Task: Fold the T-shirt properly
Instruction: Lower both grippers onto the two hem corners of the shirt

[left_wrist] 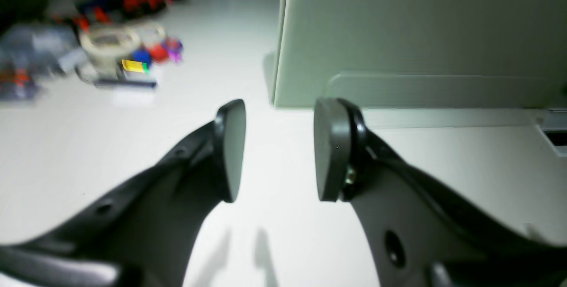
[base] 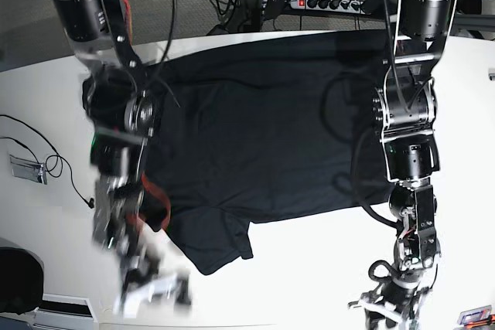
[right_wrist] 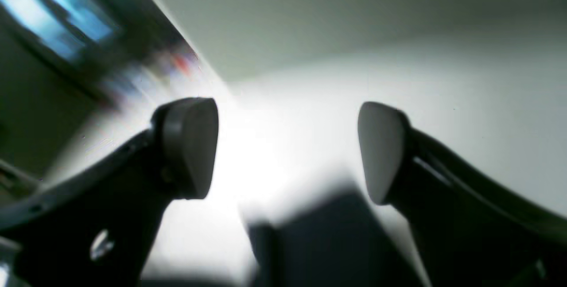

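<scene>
Folding begun, back side folded in: plain black short-sleeved cloth T-shirt (base: 255,144) lies flat on white surface (base: 309,268). Left gripper (left_wrist: 279,149) and right gripper (right_wrist: 288,149) both spread, empty, near front edge.

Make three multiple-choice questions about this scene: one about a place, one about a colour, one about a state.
1. Where does the T-shirt lie?
A. flat on the table
B. hanging from a gripper
C. on the floor

2. What colour is the T-shirt?
A. white
B. black
C. red

3. How does the left gripper stand?
A. shut on cloth
B. open, holding nothing
C. shut on a cable

Answers:
1 A, the base view shows it flat across the white tabletop.
2 B, the cloth is plain black.
3 B, bare table shows between its pads.
</scene>
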Action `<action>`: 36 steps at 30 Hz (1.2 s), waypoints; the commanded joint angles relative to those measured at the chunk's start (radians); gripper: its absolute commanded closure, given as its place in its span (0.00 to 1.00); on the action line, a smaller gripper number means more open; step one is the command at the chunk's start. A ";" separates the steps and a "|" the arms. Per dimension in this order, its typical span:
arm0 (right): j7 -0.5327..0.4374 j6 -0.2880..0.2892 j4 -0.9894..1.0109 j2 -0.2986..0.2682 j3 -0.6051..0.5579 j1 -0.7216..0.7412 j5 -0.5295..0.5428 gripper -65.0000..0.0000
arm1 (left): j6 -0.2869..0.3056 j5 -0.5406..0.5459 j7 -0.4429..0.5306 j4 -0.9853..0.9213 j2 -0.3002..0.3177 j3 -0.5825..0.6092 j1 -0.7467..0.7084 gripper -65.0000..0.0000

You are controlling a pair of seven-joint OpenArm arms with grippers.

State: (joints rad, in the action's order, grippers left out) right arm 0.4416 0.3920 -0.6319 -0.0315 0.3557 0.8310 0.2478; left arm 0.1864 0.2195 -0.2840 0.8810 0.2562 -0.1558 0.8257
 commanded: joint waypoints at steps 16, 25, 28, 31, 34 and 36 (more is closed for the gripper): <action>-0.027 0.227 -0.401 0.087 -0.005 -0.126 0.035 0.28 | 0.011 -0.004 -0.142 0.344 -0.145 0.098 -0.185 0.62; 0.201 0.285 -0.564 -0.095 -0.007 -0.206 0.031 0.28 | 0.011 -0.004 -0.146 0.496 0.059 0.108 -0.339 0.62; 0.244 0.284 -0.561 -0.138 -0.007 -0.218 0.025 0.28 | 0.011 -0.004 -0.223 0.528 0.091 0.106 -0.391 0.62; 0.257 0.282 -0.560 -0.144 -0.007 -0.220 -0.095 0.28 | 0.011 -0.002 -0.369 0.571 0.093 0.106 -0.423 0.62; 0.251 0.282 -0.556 -0.143 -0.007 -0.218 -0.344 0.28 | 0.011 -0.002 -0.441 0.617 0.090 0.108 -0.458 0.62; 0.244 0.284 -0.552 -0.127 -0.024 -0.218 -0.476 0.28 | 0.011 -0.002 -0.441 0.637 0.090 0.103 -0.495 0.62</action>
State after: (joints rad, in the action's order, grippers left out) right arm 0.7059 0.6662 -1.1690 -0.1627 0.3370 0.5945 -0.2584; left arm 0.1989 0.2119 -0.7414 1.5002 0.3382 -0.0471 0.3122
